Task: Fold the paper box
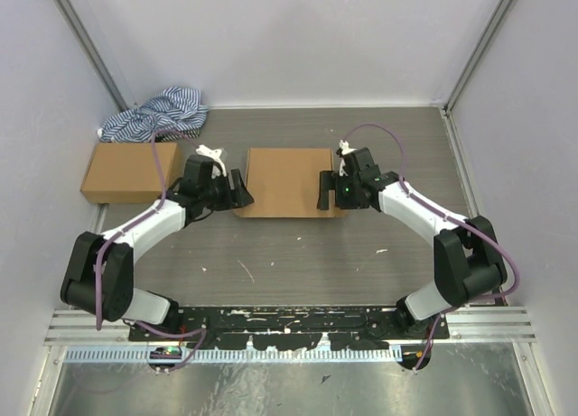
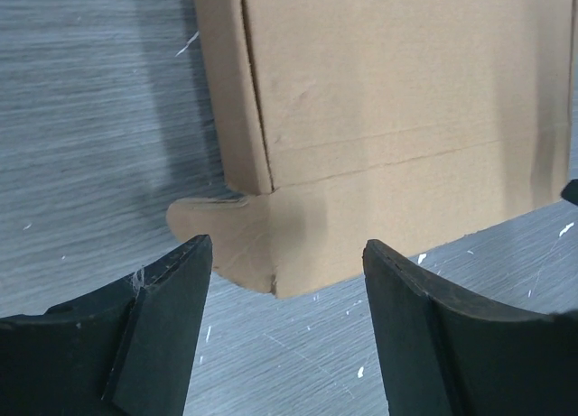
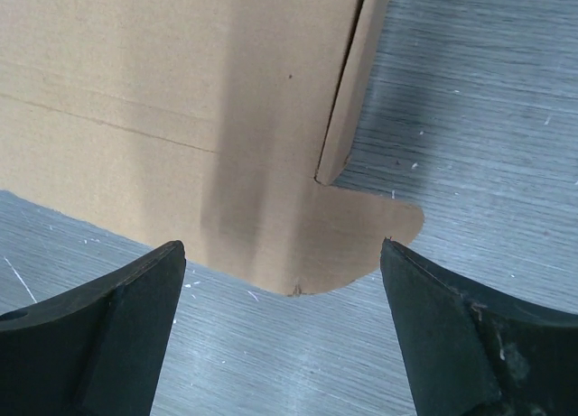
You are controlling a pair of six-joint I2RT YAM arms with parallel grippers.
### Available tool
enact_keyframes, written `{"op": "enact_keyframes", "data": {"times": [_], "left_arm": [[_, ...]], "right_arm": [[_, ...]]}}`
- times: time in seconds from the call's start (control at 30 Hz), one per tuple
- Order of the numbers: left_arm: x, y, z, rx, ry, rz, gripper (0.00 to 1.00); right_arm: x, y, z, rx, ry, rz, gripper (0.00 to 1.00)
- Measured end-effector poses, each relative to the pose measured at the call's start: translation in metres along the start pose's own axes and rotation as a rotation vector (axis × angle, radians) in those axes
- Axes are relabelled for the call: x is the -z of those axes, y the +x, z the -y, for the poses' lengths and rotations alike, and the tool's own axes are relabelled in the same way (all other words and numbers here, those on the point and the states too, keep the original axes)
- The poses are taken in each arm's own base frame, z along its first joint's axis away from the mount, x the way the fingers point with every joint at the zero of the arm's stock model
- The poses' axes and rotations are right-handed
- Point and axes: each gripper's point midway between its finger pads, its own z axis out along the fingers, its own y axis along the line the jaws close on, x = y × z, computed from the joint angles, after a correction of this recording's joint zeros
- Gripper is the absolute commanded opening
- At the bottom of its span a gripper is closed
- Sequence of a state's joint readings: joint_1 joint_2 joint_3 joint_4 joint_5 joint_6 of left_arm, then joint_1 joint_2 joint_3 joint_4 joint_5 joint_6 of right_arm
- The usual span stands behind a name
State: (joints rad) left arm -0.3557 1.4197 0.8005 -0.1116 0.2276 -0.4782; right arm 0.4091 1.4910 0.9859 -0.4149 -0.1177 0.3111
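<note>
The paper box (image 1: 287, 180), plain brown cardboard, lies at the middle of the table with its lid down but its front flap still untucked. My left gripper (image 1: 240, 190) stands open at its left edge and my right gripper (image 1: 324, 190) stands open at its right edge; neither holds anything. In the left wrist view the box (image 2: 388, 109) shows a creased front panel and a rounded tab (image 2: 212, 226) sticking out just ahead of the left gripper (image 2: 287, 244). From the right wrist, the box (image 3: 172, 91) has a matching rounded tab (image 3: 375, 228) ahead of the right gripper (image 3: 282, 246).
A sealed oblong brown carton (image 1: 126, 171) sits at the left, with a blue-and-white striped cloth (image 1: 158, 114) behind it. Pale walls close in the table on three sides. A metal rail (image 1: 289, 321) runs along the near edge.
</note>
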Motion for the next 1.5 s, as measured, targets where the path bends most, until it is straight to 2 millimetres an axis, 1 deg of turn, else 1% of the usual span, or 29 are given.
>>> {"op": "enact_keyframes", "data": {"times": [0.17, 0.27, 0.47, 0.7, 0.93, 1.17, 1.3, 1.37, 1.5], "left_arm": [[-0.006, -0.004, 0.006, -0.03, 0.021, 0.021, 0.75], [-0.009, -0.007, 0.008, -0.048, 0.029, 0.037, 0.76], [-0.023, 0.0, 0.005, -0.075, 0.02, 0.02, 0.76], [-0.034, 0.012, 0.001, -0.091, 0.013, -0.015, 0.75], [-0.034, 0.014, 0.005, -0.1, 0.02, -0.021, 0.75], [-0.031, 0.023, 0.013, -0.115, 0.042, -0.056, 0.73], [-0.025, 0.026, 0.017, -0.114, 0.044, -0.079, 0.72], [-0.021, 0.025, 0.018, -0.112, 0.037, -0.092, 0.71], [-0.014, 0.018, 0.025, -0.106, 0.037, -0.116, 0.69]], "right_arm": [[-0.009, 0.007, -0.003, 0.024, -0.001, -0.026, 0.93], [-0.011, 0.009, -0.003, 0.034, 0.001, -0.031, 0.94], [-0.013, 0.007, -0.001, 0.041, 0.015, -0.024, 0.97], [-0.016, 0.01, 0.001, 0.044, 0.023, -0.035, 0.96], [-0.016, 0.012, -0.004, 0.057, 0.005, -0.043, 0.96], [-0.016, 0.015, -0.009, 0.078, -0.013, -0.051, 0.95], [-0.017, 0.017, -0.013, 0.087, -0.02, -0.055, 0.94], [-0.016, 0.018, -0.015, 0.09, -0.022, -0.058, 0.94], [-0.016, 0.02, -0.016, 0.094, -0.022, -0.066, 0.94]]}}
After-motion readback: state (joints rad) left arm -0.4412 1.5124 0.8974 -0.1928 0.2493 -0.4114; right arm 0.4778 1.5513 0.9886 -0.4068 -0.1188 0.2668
